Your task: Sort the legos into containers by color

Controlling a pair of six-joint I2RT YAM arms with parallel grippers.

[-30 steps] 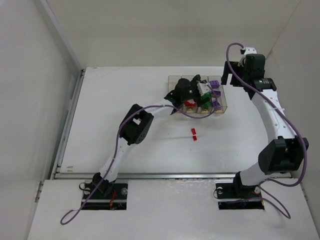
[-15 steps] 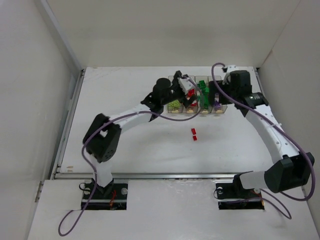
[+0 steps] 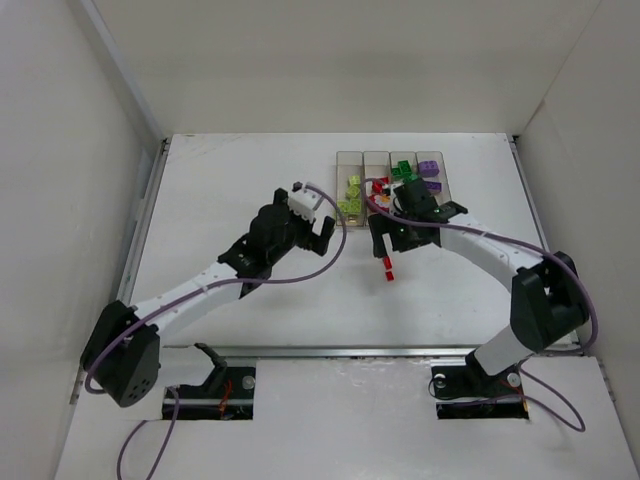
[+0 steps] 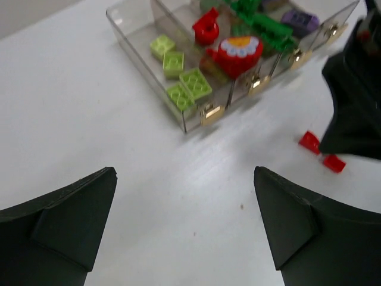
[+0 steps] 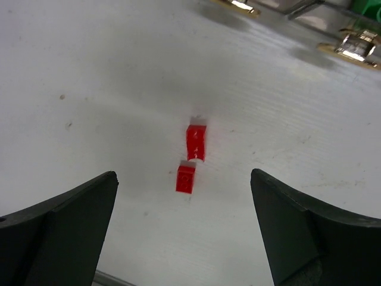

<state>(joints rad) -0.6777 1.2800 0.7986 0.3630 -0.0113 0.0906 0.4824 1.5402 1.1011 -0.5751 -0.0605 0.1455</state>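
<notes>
R gripper [image 5: 183,174] jaws spread wide, empty, hovering over 2 loose red legos [image 5: 196,142] at frame centre on table [image 5: 89,59], just below containers [image 3: 347,156]. L gripper [image 4: 184,173] likewise released, holding nothing. Best approach: descend straight, straddle one brick only, align jaws w/ its flat sides, close gently.

White tbl [image 3: 230,180], plain off-white walls [image 3: 300,60] on 3 sides; metal rail [image 3: 330,351] along near edge; even light.
</notes>
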